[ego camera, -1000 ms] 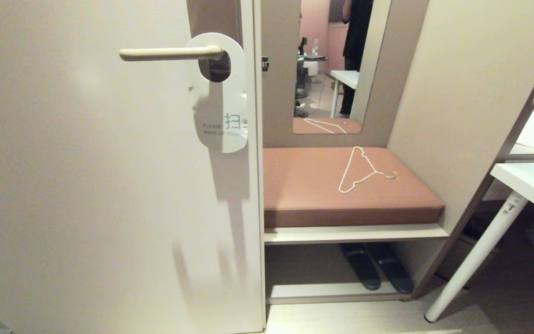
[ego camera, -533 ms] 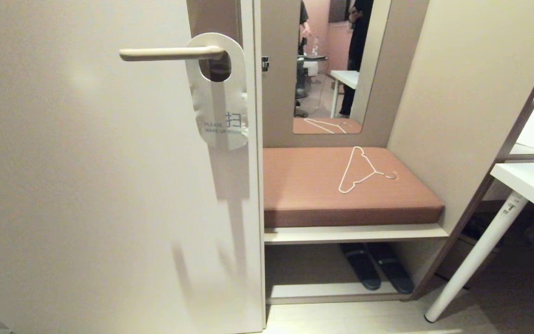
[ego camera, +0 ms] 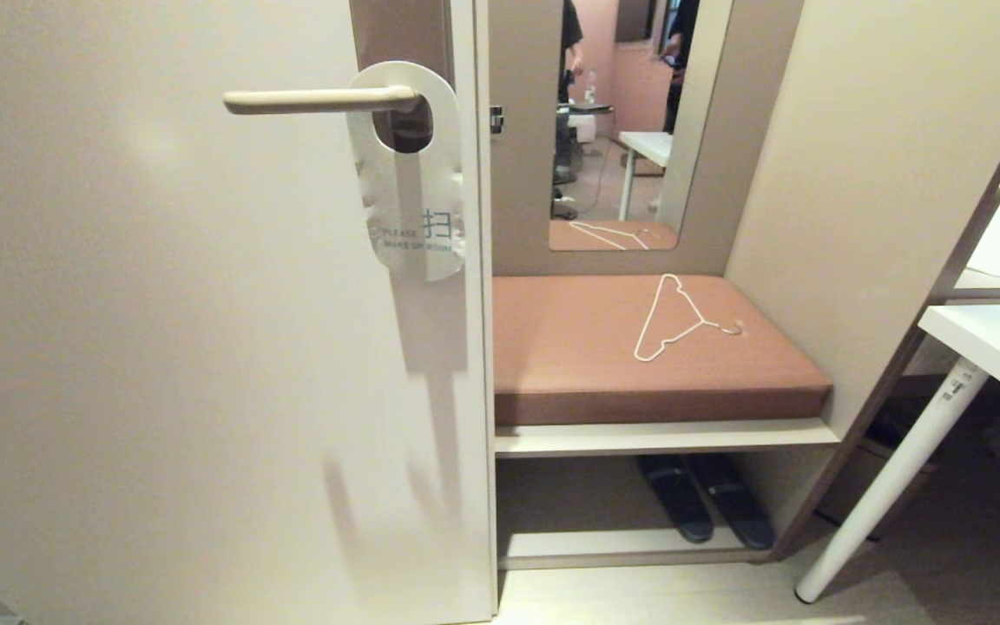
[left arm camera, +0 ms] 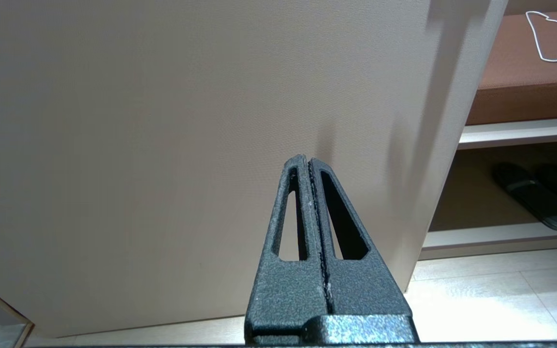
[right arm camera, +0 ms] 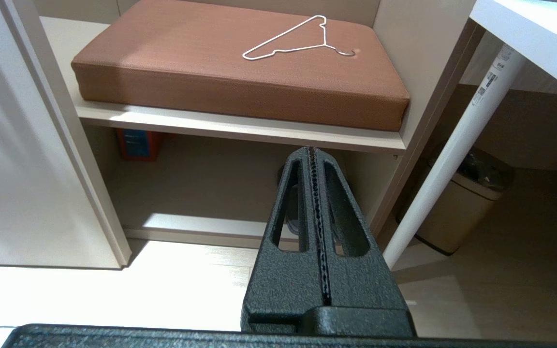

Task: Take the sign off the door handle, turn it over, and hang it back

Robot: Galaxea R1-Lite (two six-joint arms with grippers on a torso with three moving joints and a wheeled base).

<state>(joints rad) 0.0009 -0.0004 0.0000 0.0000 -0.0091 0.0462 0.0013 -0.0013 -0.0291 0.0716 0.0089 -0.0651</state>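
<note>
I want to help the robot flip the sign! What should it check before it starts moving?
1. Sign hanging on handle: ok.
2. Face showing reads MAKE UP ROOM: ok.
3. Left gripper open to grab: not ok, shut and low by the door.
4. Right gripper open: not ok, shut, facing the shelf.
5. Either gripper near the sign: not ok.
6. Sign's back face: cannot tell.

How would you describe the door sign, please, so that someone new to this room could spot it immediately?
Find the large cream door on the left; near its right edge is a slim beige door handle. The sign hangs from that lever by its big hole. It is the only crinkled white card here, printed "MAKE UP ROOM", unlike the thin wire hanger lying on the brown cushion.
</note>
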